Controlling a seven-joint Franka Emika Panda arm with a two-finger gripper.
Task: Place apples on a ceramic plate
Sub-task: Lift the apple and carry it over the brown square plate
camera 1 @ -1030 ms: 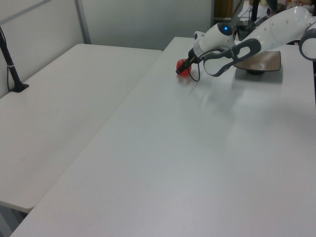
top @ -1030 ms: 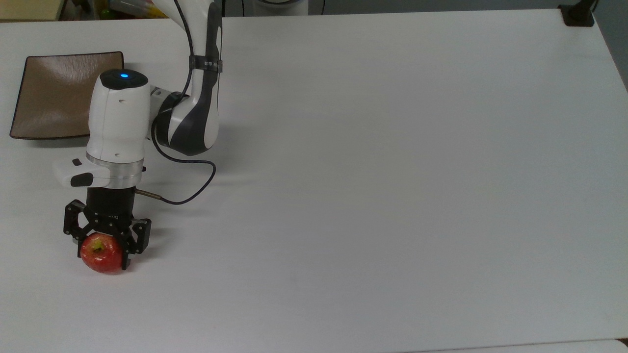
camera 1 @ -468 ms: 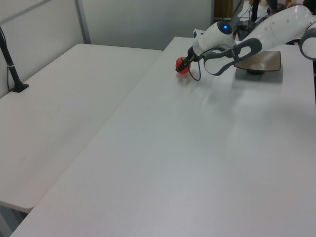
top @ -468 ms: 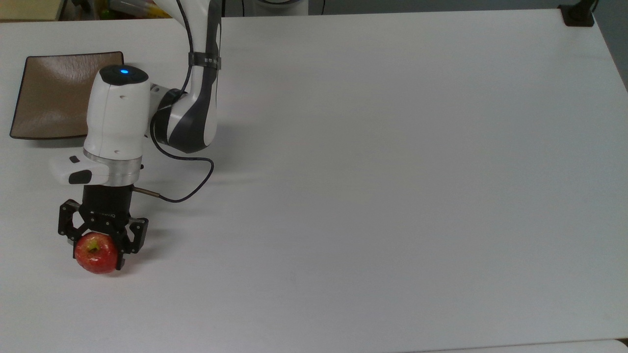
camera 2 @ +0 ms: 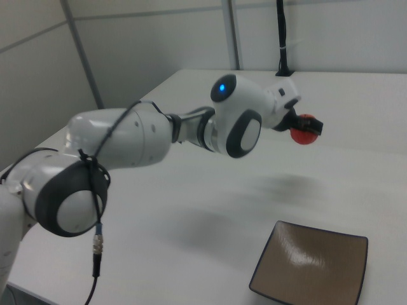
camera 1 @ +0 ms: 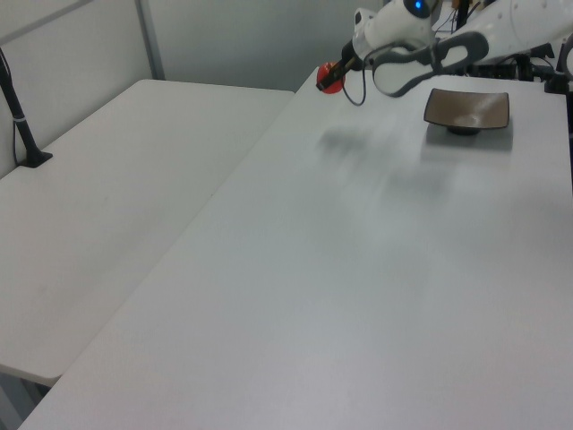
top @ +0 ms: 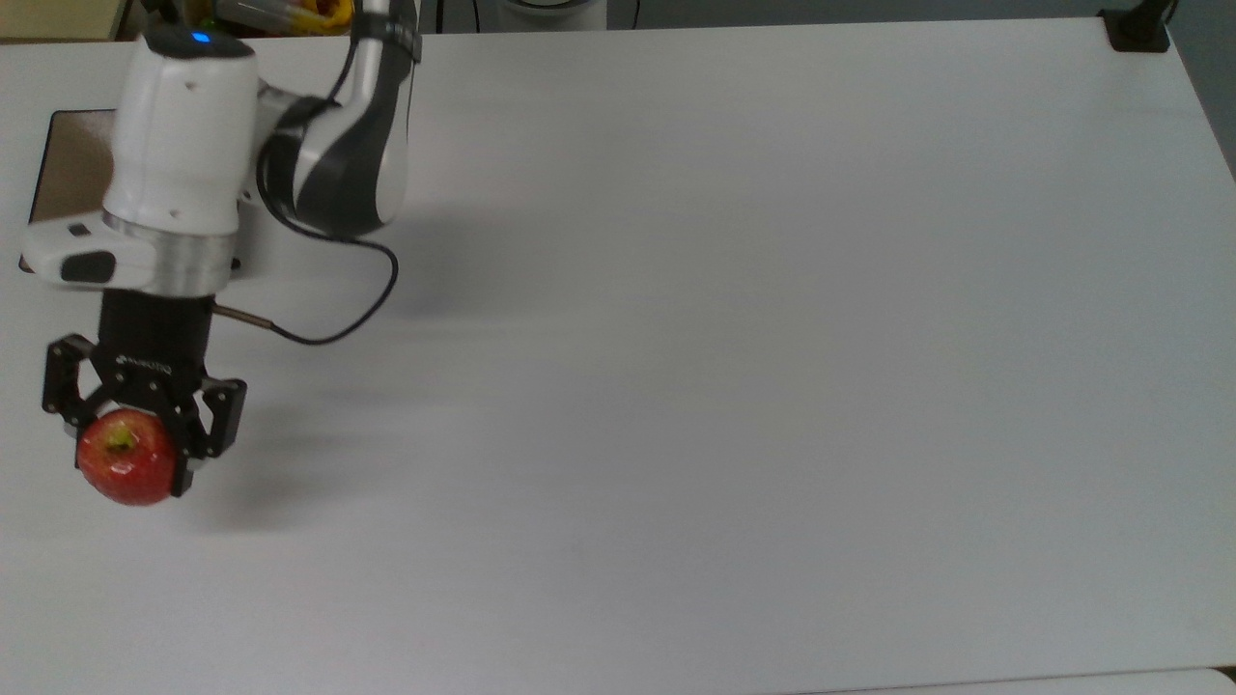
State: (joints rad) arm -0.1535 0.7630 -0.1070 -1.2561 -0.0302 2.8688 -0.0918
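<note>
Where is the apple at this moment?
The apple is gripped in the pincer, lifted off the white table at the top view's lower left. It is clear of the ceramic plate.

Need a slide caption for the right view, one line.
Panda hand shut on a red apple, held clear above the white table; the brown square plate waits empty nearby.

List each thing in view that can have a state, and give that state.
apple: clamped in the pincer, lifted clear of the table.
pincer: shut on the apple, one finger on each side.
ceramic plate: flat on the table, nothing on it.
table: bare white top, carries the plate.
</note>
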